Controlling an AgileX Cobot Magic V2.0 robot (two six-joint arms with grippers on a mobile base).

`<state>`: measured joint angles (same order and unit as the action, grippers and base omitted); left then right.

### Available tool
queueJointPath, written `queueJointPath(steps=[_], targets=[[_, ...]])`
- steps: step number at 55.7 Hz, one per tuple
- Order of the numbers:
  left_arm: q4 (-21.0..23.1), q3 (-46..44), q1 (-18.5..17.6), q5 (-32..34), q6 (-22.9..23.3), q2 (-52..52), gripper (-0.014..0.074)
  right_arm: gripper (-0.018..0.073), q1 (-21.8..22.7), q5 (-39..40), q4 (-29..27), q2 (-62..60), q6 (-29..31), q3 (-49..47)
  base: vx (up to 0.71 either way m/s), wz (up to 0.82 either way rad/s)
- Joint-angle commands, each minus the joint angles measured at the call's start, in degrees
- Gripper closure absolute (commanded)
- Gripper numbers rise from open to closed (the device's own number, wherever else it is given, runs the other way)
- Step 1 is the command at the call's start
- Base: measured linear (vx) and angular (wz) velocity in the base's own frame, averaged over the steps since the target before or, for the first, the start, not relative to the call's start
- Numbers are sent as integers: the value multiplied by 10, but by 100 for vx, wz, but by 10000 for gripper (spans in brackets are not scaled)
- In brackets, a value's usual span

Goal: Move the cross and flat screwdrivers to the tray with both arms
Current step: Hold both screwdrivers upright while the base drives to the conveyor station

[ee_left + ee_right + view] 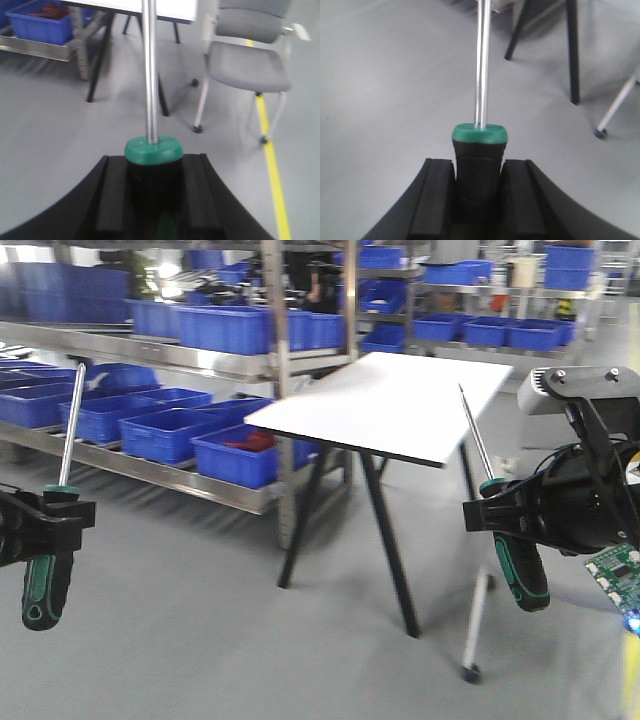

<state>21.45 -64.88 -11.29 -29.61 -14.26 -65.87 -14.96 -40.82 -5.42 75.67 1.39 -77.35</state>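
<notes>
Two alike screwdrivers with green and black handles and thin steel shafts are held up in the air. My left gripper (pixel 55 525) is shut on the handle of one screwdriver (pixel 68 440), its shaft pointing up at the far left. In the left wrist view that screwdriver (pixel 150 75) rises from between the black fingers (pixel 112 200). My right gripper (pixel 500 515) is shut on the other screwdriver (pixel 520 570), shaft tilted up and left. The right wrist view shows its handle (pixel 479 165) clamped between the pads (pixel 437 200). I cannot tell cross from flat. The tray is out of view.
A white-topped table (pixel 400 405) on black legs stands ahead in the middle. Metal shelving with blue bins (pixel 170 430) runs along the left and back. A grey chair (pixel 250 65) on castors and a yellow floor line (pixel 275 190) lie to the right. The floor is grey.
</notes>
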Motion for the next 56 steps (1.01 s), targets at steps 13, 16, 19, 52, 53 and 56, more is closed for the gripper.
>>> queueJointPath(steps=[13,16,19,52,53,56], targets=[[13,-15,-3,49,5,12,594,567,1,46,1,-20,3,-19,58,57],[13,-15,-3,49,5,12,594,567,1,46,1,-20,3,-19,58,59],[13,-15,-3,49,5,12,594,567,2,46,2,-20,3,-19,58,59],[13,-15,-3,49,5,12,594,567,3,38,2,-18,3,-19,59,63],[13,-15,-3,49,5,12,594,567,3,38,2,-18,3,-19,59,64],[13,-15,-3,49,5,12,594,567,3,38,2,-18,3,-19,59,64]])
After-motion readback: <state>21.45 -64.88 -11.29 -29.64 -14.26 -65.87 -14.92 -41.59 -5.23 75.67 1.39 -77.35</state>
